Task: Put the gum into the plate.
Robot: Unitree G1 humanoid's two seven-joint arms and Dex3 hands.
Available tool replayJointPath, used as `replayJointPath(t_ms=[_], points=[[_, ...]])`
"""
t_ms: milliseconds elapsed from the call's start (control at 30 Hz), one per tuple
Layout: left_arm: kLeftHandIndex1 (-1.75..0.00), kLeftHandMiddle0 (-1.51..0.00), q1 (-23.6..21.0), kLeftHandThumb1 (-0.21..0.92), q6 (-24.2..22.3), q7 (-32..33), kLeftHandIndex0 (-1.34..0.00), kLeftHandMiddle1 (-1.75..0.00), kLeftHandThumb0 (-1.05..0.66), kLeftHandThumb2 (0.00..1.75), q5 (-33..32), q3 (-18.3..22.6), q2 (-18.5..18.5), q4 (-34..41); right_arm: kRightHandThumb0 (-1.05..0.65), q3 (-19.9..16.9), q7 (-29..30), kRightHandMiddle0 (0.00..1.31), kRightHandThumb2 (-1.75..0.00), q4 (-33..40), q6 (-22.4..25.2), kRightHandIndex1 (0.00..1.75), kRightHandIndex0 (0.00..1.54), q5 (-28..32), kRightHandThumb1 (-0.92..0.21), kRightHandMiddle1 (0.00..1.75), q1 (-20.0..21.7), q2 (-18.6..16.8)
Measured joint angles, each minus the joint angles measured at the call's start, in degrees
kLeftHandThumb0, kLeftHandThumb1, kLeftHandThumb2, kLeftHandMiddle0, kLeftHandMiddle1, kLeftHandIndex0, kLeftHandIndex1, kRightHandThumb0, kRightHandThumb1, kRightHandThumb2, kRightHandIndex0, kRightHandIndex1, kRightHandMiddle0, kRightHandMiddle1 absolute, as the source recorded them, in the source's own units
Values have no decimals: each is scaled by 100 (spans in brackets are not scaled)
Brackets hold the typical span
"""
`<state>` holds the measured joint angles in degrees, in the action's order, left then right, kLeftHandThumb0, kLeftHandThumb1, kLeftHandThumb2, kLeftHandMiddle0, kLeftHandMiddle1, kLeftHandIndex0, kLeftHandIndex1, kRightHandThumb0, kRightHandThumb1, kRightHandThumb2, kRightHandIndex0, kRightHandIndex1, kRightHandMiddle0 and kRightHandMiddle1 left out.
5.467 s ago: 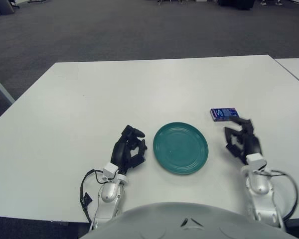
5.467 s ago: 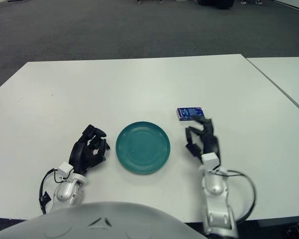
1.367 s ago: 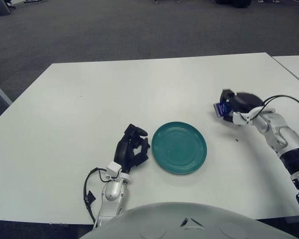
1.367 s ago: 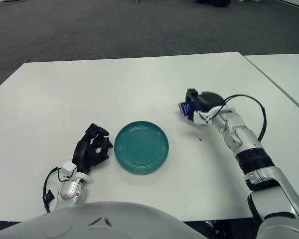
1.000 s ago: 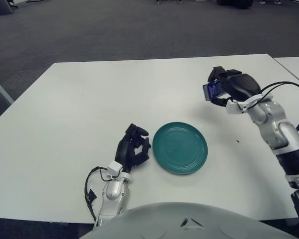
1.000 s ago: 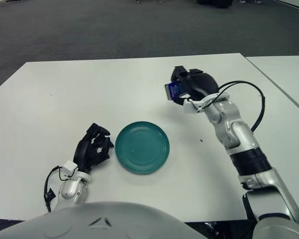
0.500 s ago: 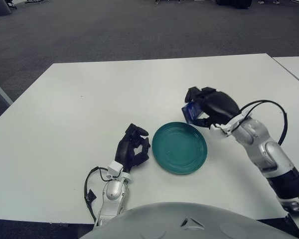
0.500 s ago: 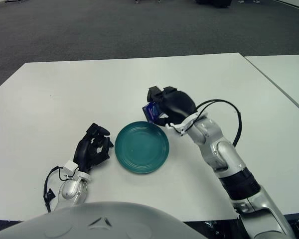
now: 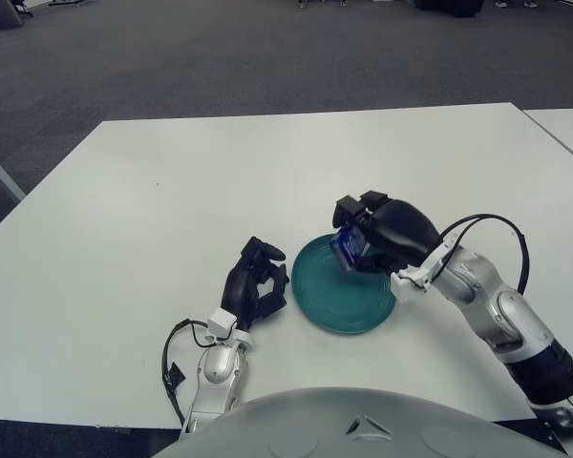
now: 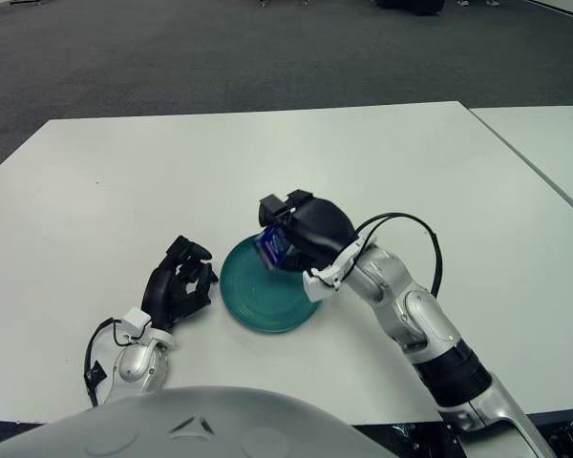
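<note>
A round teal plate [image 9: 336,303] lies on the white table near its front edge. My right hand [image 9: 363,237] is shut on a small blue gum pack [image 9: 348,248] and holds it just above the plate's upper middle; the pack also shows in the right eye view [image 10: 271,249]. The hand covers part of the plate's far rim. My left hand [image 9: 253,291] rests on the table just left of the plate, fingers curled, holding nothing.
The white table [image 9: 172,191] stretches wide to the left and back. A second white table [image 9: 563,124] stands at the far right across a narrow gap. Dark carpet lies beyond the back edge. My right arm's cable [image 9: 501,229] loops above the forearm.
My right hand picked the gum pack up from the table at the right, lifted it, and carried it left and down over the plate. The left hand stayed put.
</note>
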<state>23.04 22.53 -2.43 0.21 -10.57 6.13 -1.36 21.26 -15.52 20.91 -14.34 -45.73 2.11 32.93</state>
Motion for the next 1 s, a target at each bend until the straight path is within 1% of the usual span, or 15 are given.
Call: replayJointPath(t_ms=[167,367,533,733,933,967,1000], points=[[-175,-57,0,63,1,23,-37,-175,-40,91,1,-15,-1,-11,-37,29,-144,29,-74,102,-116,76,39,-81,-76,175,-146,18],[-175,-57,-5,64,5,28,-37,-175,-40,91,0,-21,-2,-33,-37,76,-281,28,-71,114,-201,76,38,-297,-78,175,-203,43],[-175,-56,-22,63,11,34,-38,-175,-40,92,-2,-21,-2,-60,-37,133,-430,26,-67,89,-263,74,38,-355,-81,175,-212,46],[-175,-59,-48,63,54,33,-38,-175,-40,92,-34,-23,-2,-103,-36,248,-606,22,-56,-234,-383,65,36,-352,-89,175,-166,47],[-175,-63,-77,65,96,27,-36,-175,-40,90,-136,-26,0,-154,-36,284,-718,19,-53,-468,-370,60,30,-325,-92,175,-121,28],[-175,-63,-88,65,107,24,-36,-175,-40,89,-170,-26,0,-170,-42,284,-736,15,-58,-485,-353,59,28,-322,-92,166,-104,20],[-175,-64,-103,65,123,20,-36,-175,-40,89,-198,-26,1,-191,-52,284,-757,10,-66,-502,-332,57,26,-316,-92,151,-88,11]])
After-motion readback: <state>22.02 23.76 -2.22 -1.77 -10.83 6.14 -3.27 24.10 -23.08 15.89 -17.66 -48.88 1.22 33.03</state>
